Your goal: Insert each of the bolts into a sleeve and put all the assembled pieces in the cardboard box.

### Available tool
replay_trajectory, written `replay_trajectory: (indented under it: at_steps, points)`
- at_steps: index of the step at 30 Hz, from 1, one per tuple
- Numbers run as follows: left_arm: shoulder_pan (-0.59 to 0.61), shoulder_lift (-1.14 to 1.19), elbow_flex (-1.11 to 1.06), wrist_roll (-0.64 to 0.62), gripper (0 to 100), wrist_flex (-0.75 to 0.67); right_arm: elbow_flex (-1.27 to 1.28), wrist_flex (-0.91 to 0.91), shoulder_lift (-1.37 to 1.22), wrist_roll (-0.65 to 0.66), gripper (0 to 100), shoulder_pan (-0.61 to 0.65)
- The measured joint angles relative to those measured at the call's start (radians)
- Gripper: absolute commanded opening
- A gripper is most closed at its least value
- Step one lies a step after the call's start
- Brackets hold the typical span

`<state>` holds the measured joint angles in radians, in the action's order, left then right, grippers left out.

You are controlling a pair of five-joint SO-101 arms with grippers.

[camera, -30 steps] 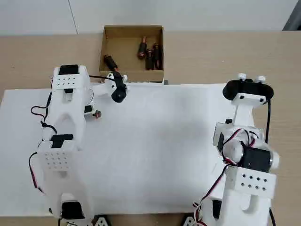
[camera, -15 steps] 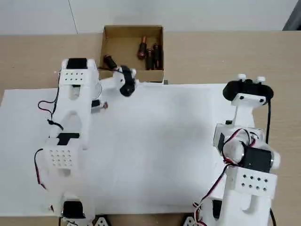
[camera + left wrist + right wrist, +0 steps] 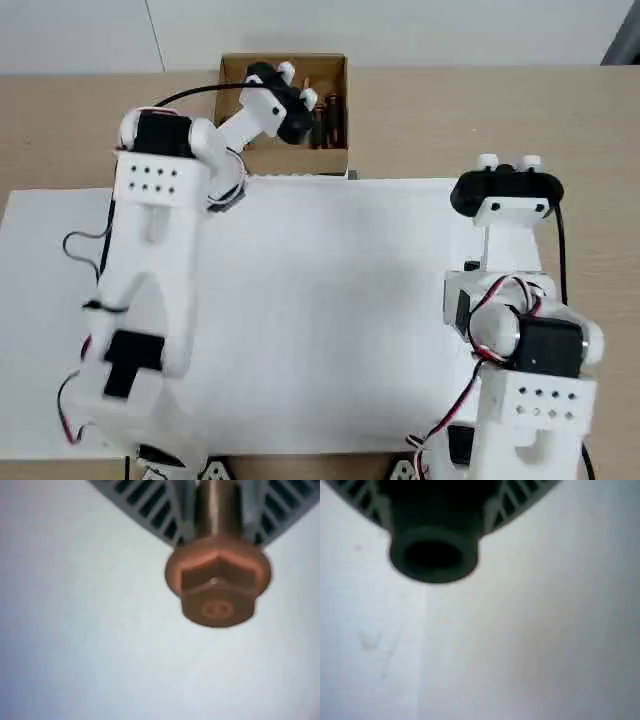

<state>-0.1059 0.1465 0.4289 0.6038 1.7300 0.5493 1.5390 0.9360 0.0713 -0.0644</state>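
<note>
Left pincer (image 3: 288, 103): clamped on a copper bolt (image 3: 217, 580), above the white sheet.
Right pincer (image 3: 434, 510): clamped on a black sleeve (image 3: 434, 555), over the white surface (image 3: 330, 300).

Wood tbl (image 3: 450, 110): white sheet (image 3: 330, 300) + cardboard box (image 3: 320, 160) on it.

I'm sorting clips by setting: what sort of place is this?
Probably a robotics lab bench: left arm and right arm at a wooden table, a white sheet, a cardboard box of bolts.
</note>
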Motion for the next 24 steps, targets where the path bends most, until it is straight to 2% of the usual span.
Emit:
replay_trajectory:
  at_steps: [6,14,19,24]
  points:
    - [-0.025,-0.226,-0.137,-0.218,0,0.002,-0.072,0.075,0.008,0.005,0.9,-0.002]
    - [-0.025,-0.545,-0.394,-0.526,0,0.003,-0.069,0.080,0.157,0.009,0.2,0.000]
    - [-0.025,-0.718,-0.606,-0.637,0,-0.077,0.072,-0.028,0.215,0.009,0.2,0.000]
    - [-0.025,-0.891,-0.844,-0.707,0,-0.221,0.229,-0.180,0.255,0.009,0.2,0.000]
